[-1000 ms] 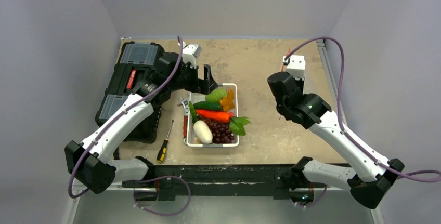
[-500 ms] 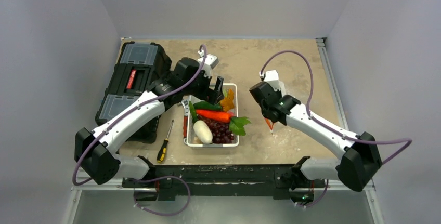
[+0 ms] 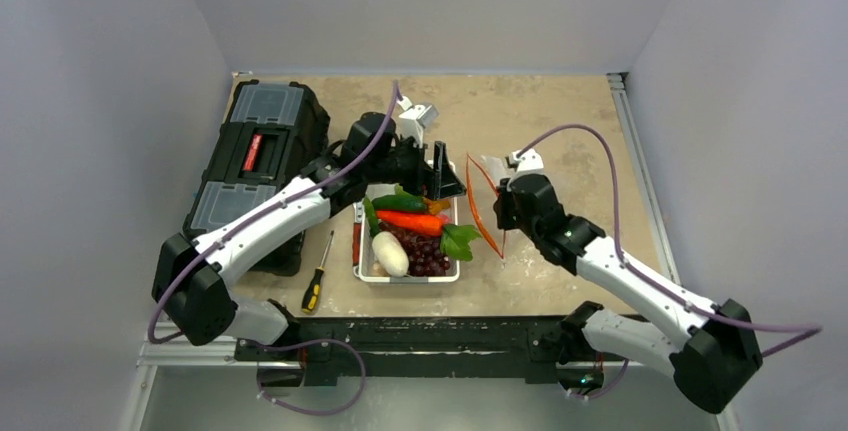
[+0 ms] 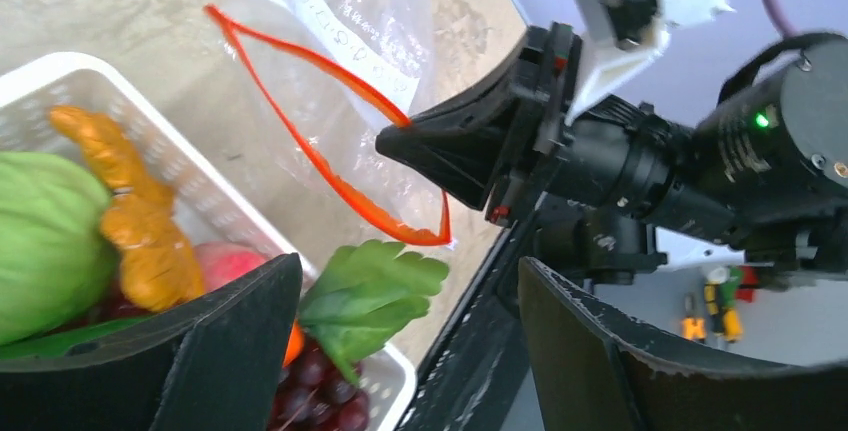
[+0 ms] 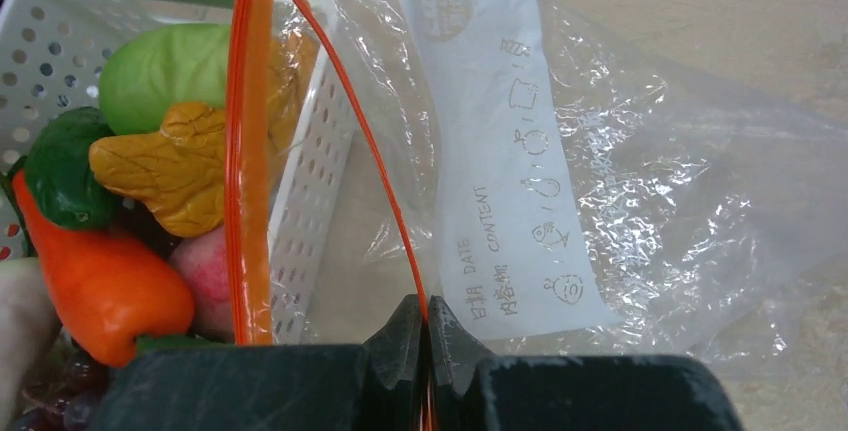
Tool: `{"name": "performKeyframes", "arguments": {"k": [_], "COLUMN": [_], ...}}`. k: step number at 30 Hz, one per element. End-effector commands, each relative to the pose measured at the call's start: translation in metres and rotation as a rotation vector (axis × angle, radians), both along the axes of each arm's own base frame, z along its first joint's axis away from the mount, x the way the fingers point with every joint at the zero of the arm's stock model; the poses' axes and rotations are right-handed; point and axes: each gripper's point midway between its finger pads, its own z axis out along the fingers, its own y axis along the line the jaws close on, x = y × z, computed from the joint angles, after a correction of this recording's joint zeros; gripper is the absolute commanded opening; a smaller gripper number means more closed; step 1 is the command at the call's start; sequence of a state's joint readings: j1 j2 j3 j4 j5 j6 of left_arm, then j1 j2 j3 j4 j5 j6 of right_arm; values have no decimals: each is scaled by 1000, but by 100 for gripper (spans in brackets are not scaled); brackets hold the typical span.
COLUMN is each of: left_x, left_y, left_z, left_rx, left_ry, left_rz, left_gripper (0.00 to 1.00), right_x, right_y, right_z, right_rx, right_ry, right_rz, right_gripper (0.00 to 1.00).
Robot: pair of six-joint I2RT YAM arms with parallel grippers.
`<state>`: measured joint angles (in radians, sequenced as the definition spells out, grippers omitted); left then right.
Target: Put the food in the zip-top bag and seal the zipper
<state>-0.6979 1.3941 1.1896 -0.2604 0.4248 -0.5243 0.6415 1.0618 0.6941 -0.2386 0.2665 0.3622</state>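
Observation:
The clear zip-top bag (image 3: pixel 487 173) stands right of the white tray (image 3: pixel 408 278), its mouth open in a loop. My right gripper (image 3: pixel 500 223) is shut on the red-orange zipper (image 3: pixel 478 213); in the right wrist view the gripper (image 5: pixel 427 336) pinches one strip of the zipper (image 5: pixel 250 151) and the bag (image 5: pixel 640 211) lies beyond. My left gripper (image 3: pixel 445 173) is open and empty above the tray's far right corner, facing the bag (image 4: pixel 370 31). The tray holds the carrot (image 3: pixel 412 221), radish (image 3: pixel 389 253), grapes (image 3: pixel 425 251), cucumber (image 3: pixel 398 203), leafy greens (image 3: pixel 460 239), cabbage (image 5: pixel 165 71) and peach (image 5: pixel 205 281).
A black toolbox (image 3: pixel 255 151) sits at the left under the left arm. A yellow-handled screwdriver (image 3: pixel 317 281) lies between it and the tray. A red-handled wrench (image 3: pixel 356 241) lies against the tray's left side. Walls close in the table on three sides.
My right gripper has carried the bag left to the tray's side, its mouth now open in a loop. My left gripper has swung right over the tray's far corner toward the bag.

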Motion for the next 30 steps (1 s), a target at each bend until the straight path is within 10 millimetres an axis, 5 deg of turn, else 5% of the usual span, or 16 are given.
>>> {"name": "performKeyframes", "arguments": {"k": [1,7,14,20,24,26,27,30], "left_x": [2,5,20,22,39,49,53,47], "left_y": [-34,-74,-82,-86,-74,-58,-60,-58], "left_z": [14,5,-4,-10,-30,-33,-18,-34], "left_rx": [-177,-172,-118,-4,194,380,418,540], "left_ry": [78,62,30,-16,-14,-48,-86,-40], "left_rz": [43,99,216,257,429,592,647,745], "left_gripper": [76,58,44,34,0,0,0,0], "right_x": [5,10,9,7,6,7,7,8], "right_y": [-7,-22,-24,-32,-45,-55,-62,-79], "right_z": [50,76,84,85,83,80,77,77], "right_rx": [160,183,192,186,173,154,132,77], "right_ry": [-183,-262,-292,-308,-312,-314,-309,-302], "right_rz": [-55,-120,-118,-151,-214,-266,-301,-393], "right_gripper": [0,0,0,0,0,0,0,0]}}
